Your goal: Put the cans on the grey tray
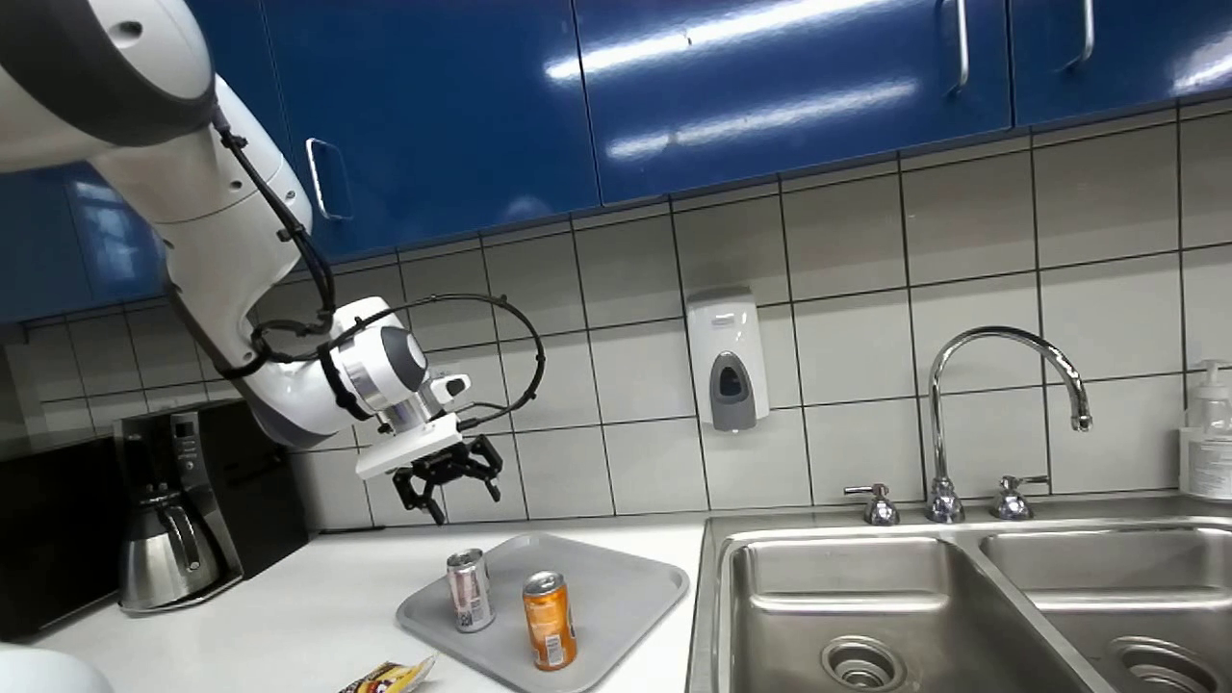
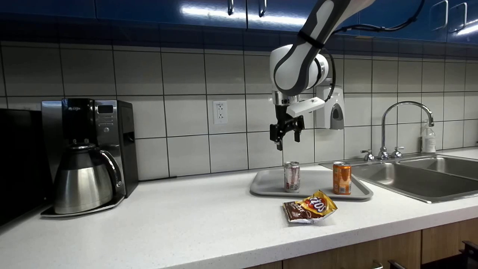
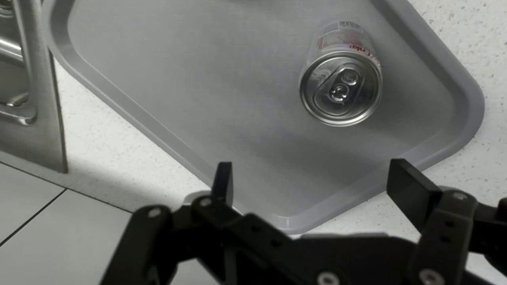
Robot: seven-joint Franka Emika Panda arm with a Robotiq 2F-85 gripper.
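Silver Coke can (image 2: 292, 177), left, and orange can (image 2: 342, 178), right, stood upright on grey tray (image 2: 315, 179).
Placing appears completed, no can remaining; the empty Robotiq gripper (image 3: 311, 169) is spread wide above.

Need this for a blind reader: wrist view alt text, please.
A silver drink can with red lettering stands upright on a grey rectangular tray with rounded corners. At the bottom, the black end effector is open and empty; a steel sink edge shows at left.
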